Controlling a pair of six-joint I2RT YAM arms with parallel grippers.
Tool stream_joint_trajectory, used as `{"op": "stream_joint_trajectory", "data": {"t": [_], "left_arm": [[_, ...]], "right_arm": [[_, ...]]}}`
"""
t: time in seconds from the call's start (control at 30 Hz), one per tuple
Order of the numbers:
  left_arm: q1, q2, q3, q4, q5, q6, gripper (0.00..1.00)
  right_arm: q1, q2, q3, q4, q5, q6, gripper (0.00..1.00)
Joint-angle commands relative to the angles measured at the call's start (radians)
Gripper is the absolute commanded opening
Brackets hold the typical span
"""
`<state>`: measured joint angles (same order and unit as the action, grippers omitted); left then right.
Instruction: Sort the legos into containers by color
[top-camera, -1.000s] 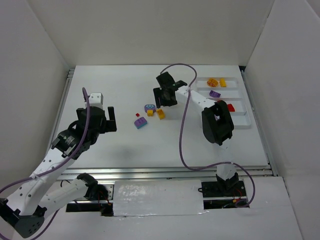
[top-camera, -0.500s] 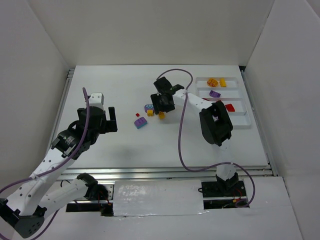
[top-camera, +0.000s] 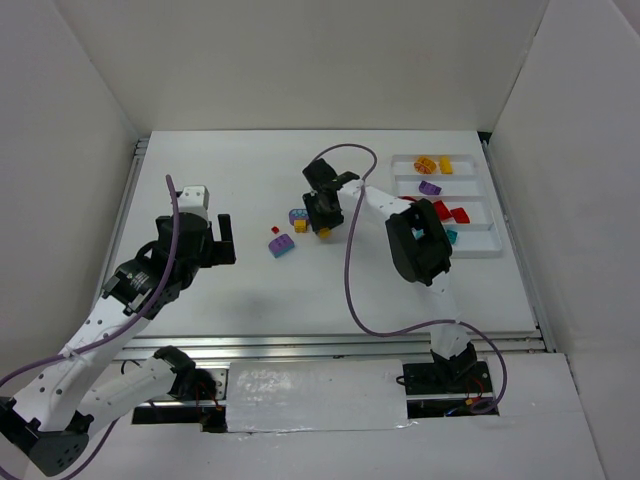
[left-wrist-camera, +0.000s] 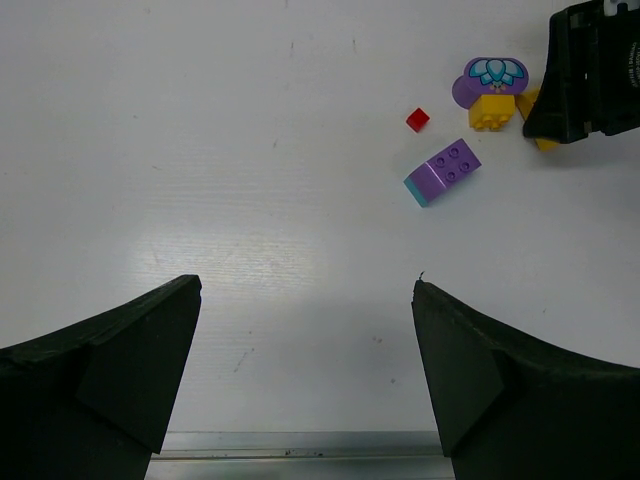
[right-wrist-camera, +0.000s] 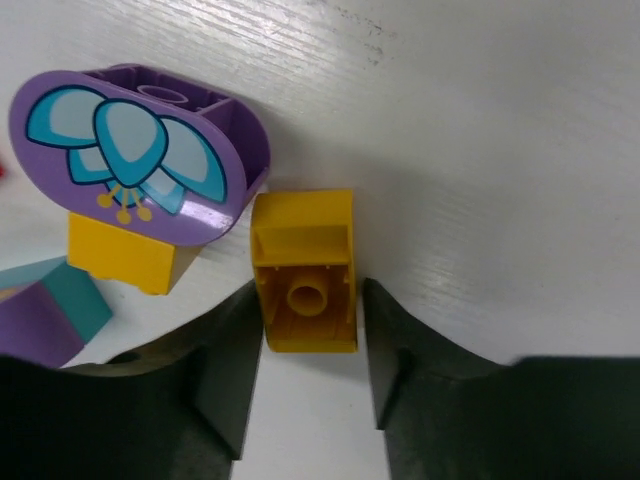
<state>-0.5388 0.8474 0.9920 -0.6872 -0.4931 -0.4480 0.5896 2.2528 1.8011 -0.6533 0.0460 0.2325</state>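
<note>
Right wrist view puts the yellow brick (right-wrist-camera: 303, 270) squarely between the fingers of my right gripper (right-wrist-camera: 308, 300). It lies on the white table (top-camera: 250, 170), hollow underside facing the lens. Both fingers sit hard up against its long sides, with only part of its length between them. I cannot tell whether they are actually clamping it or just flanking it. Just beside it, to the left in this view, leans a rounded purple brick with a teal flower print (right-wrist-camera: 140, 150), stacked with a small yellow block (right-wrist-camera: 120, 255).

From overhead, that arm reaches out to mid-table, its elbow over the left edge of the white tray (top-camera: 475, 253) at the right. The tray's compartments hold an orange round piece (top-camera: 425, 163), another yellow piece (top-camera: 446, 164), a purple one (top-camera: 430, 187), a red one (top-camera: 455, 213) and a teal one (top-camera: 451, 237).

My left gripper (left-wrist-camera: 305, 290) hangs over bare table with its fingers spread wide and nothing between them. Ahead of it lie a purple-and-teal brick (left-wrist-camera: 445, 170) and a tiny red piece (left-wrist-camera: 417, 120).
</note>
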Motion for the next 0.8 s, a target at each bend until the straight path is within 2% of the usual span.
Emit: {"op": "stream_joint_trajectory", "data": {"t": [0.0,0.07,0.13,0.27,0.37,0.5,0.63,0.7,0.77], "left_arm": [[0.005,-0.008,-0.007,0.037,0.010,0.014,0.99],[0.005,-0.007,-0.009,0.038,0.013,0.015,0.99],[0.005,-0.004,-0.007,0.040,0.018,0.017,1.00],[0.005,-0.002,-0.009,0.040,0.019,0.017,0.99],[0.005,0.001,-0.007,0.040,0.025,0.019,1.00],[0.003,-0.002,-0.007,0.040,0.028,0.020,0.99],[0.003,-0.002,-0.009,0.043,0.031,0.020,1.00],[0.005,0.004,-0.009,0.043,0.031,0.020,0.99],[0.005,0.007,-0.007,0.041,0.028,0.020,1.00]], "right_arm": [[0.007,0.011,0.047,-0.029,0.015,-0.015,0.47],[0.006,-0.008,0.037,-0.023,0.025,-0.015,0.32],[0.006,-0.031,0.018,-0.022,0.072,0.001,0.00],[-0.031,-0.188,-0.058,0.038,0.123,0.017,0.00],[-0.098,-0.220,-0.037,0.034,0.110,0.021,0.00],[-0.252,-0.130,0.178,-0.078,0.132,0.050,0.00],[-0.431,0.048,0.401,-0.146,0.134,0.097,0.00],[-0.474,0.105,0.525,-0.184,0.134,0.128,0.00],[-0.520,0.146,0.563,-0.181,0.117,0.134,0.00]]}}
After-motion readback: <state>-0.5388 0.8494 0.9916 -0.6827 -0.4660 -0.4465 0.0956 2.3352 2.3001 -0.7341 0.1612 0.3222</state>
